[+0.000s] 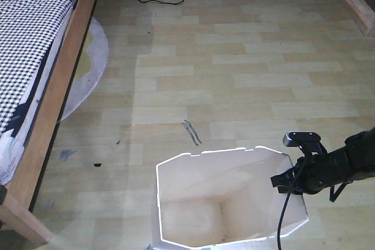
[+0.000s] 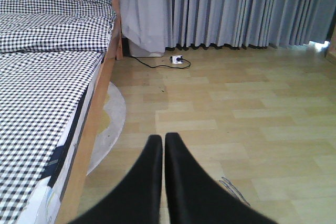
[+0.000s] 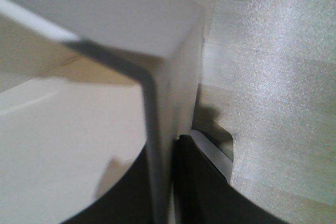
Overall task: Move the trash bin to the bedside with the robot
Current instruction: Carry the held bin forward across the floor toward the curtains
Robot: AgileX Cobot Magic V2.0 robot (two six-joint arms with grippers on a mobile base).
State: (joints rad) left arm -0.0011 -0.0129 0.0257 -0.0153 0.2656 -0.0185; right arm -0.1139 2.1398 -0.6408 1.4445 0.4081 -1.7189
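The right fingers [image 3: 202, 192] pinch the thin wall of the trash bin [image 1: 193, 203], the left fingers [image 2: 149, 177] are pressed together empty, so the grasp seems done, but the bed [image 1: 57, 86] lies well apart to their left and the moving remains.

The right gripper [image 3: 166, 153] clamps the thin wall of the trash bin [image 3: 63, 129] at an angular corner of the rim. One of the black fingers [image 3: 206, 195] sits outside the wall, the other inside (cream-white interior). Light wood-plank floor [image 3: 273, 77] lies beyond.
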